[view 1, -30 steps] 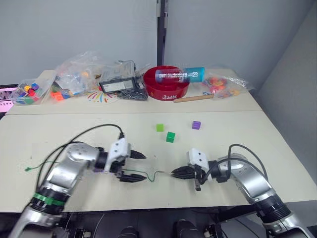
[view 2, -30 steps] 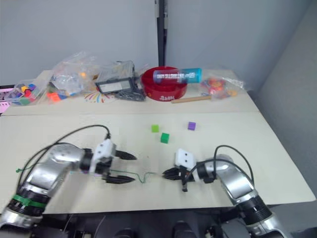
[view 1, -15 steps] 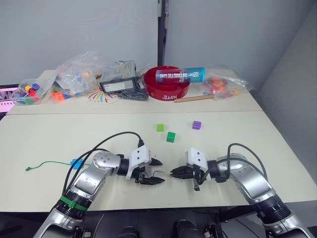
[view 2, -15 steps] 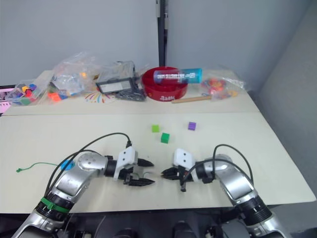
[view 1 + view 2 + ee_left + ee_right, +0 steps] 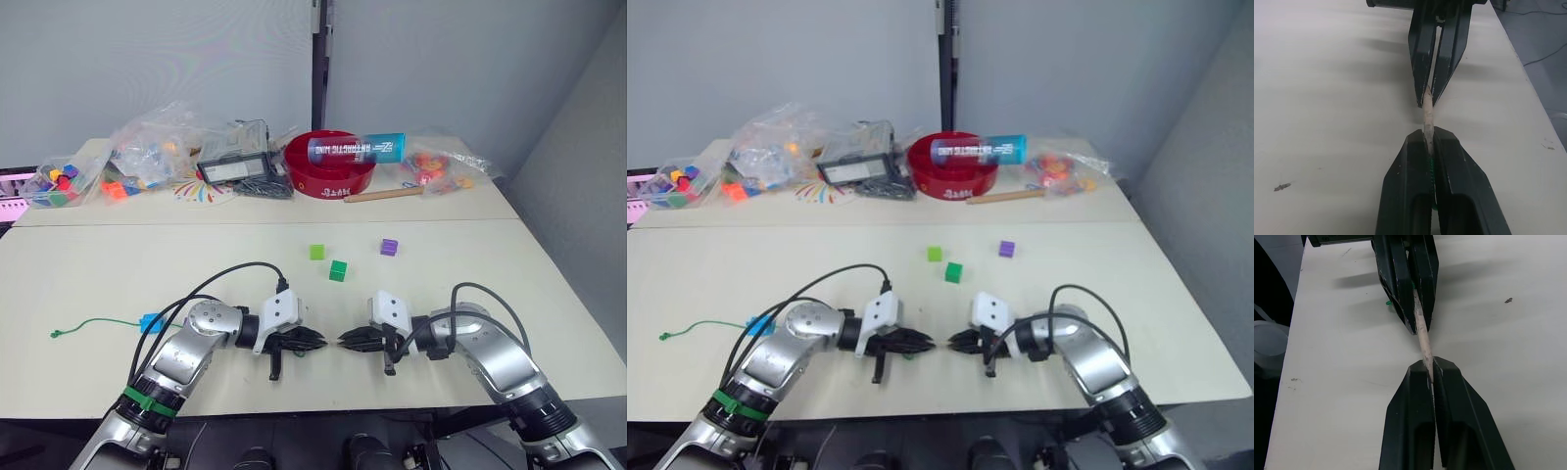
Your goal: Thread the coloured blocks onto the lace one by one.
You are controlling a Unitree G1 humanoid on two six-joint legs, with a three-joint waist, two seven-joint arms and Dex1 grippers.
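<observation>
Two grippers tip to tip near the front edge of the cream table, both pinching the same pale stiff tip of the lace. Left gripper closed tight on the tip's near end, its fingers pressed together with a strand of green showing in the slit between them. Right gripper likewise closed on the other end of the tip, fingers nearly touching, the pale rod bridging the short gap between the two grippers. Green string trailing back from the left gripper along the arm toward the robot's left, ending in a small knot well out on the table. Bright blue block already on the string, lying beside the left forearm. Three more blocks loose on the table beyond the grippers: light green block, dark green block just beside it, purple block a little farther to the right. Along the far table: red bowl with a blue-capped bottle lying across it, clear bags of coloured toy pieces, a wooden stick.
</observation>
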